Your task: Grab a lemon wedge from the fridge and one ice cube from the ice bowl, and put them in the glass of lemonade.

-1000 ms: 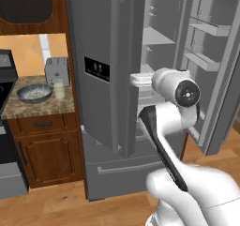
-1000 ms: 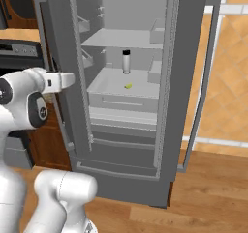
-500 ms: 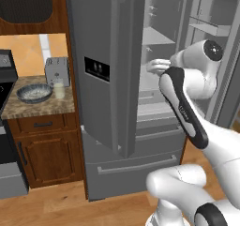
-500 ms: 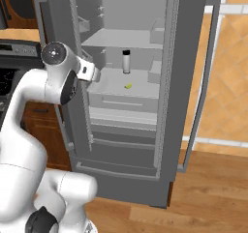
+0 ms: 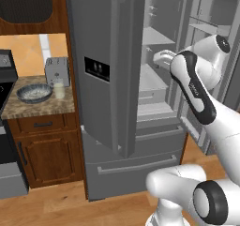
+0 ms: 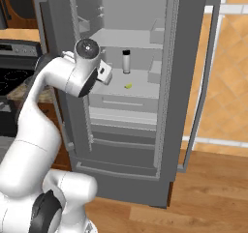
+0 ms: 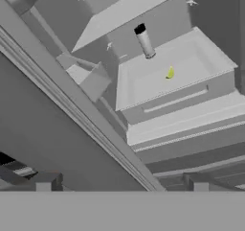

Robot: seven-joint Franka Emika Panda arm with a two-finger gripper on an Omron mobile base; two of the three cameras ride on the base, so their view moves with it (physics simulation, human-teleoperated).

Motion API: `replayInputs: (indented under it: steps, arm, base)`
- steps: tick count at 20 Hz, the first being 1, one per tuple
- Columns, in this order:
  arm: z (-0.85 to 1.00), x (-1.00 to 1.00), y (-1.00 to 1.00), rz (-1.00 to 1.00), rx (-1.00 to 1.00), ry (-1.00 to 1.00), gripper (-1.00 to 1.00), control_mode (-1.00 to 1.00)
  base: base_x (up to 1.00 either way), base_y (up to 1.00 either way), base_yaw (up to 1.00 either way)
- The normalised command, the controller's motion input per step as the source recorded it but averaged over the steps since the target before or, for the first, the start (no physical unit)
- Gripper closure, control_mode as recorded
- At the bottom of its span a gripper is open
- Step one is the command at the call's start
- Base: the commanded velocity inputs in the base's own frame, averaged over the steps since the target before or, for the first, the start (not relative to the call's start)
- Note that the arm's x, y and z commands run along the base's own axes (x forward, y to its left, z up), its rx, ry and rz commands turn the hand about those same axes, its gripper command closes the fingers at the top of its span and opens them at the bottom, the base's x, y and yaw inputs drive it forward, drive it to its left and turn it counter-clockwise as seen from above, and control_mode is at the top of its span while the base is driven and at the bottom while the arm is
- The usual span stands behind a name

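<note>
The fridge point(image 5: 108, 79) stands with both upper doors swung open. A tiny yellow-green lemon wedge point(image 6: 128, 86) lies on the middle shelf, near a dark-capped bottle point(image 6: 126, 61). In the hand view the lemon wedge point(image 7: 170, 73) sits far ahead, above the finger tips. My gripper point(image 6: 104, 75) hovers at the left side of the fridge opening, apart from the wedge. The gripper point(image 7: 122, 184) is open, with nothing between its tips point(image 7: 45, 182). On the counter to the left are the ice bowl point(image 5: 33, 93) and the glass of lemonade point(image 5: 59, 90).
A grey toaster point(image 5: 57, 70) stands behind the glass. The open left door point(image 5: 123, 70) juts out beside my arm, and the right door point(image 6: 201, 72) hangs open at the far side. The stove point(image 6: 14, 63) is left of the counter. Two drawers point(image 5: 136, 159) lie below the shelves.
The arm has swung up and over from in front of the left door to the fridge opening. The hand now points at the middle shelf. The jaws stay wide.
</note>
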Motion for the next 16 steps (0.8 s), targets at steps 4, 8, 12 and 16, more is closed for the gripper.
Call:
replayInputs:
  steps: [4, 8, 12, 16]
  arm:
    - [-0.03, 0.54, 0.0, 0.0, 0.28, 0.01, -1.0, -1.0]
    - [-0.08, 0.59, 0.01, 0.0, 0.15, 0.0, -1.0, -1.0]
    - [-0.09, 0.67, 0.13, 0.0, 0.06, 0.0, -1.0, -1.0]
    - [-0.12, 0.52, 0.49, 0.0, 0.01, 0.07, -1.0, -1.0]
  base:
    - [0.0, 0.0, 0.0]
    - [0.0, 0.0, 0.0]
    - [0.0, 0.0, 0.0]
    - [0.0, 0.0, 0.0]
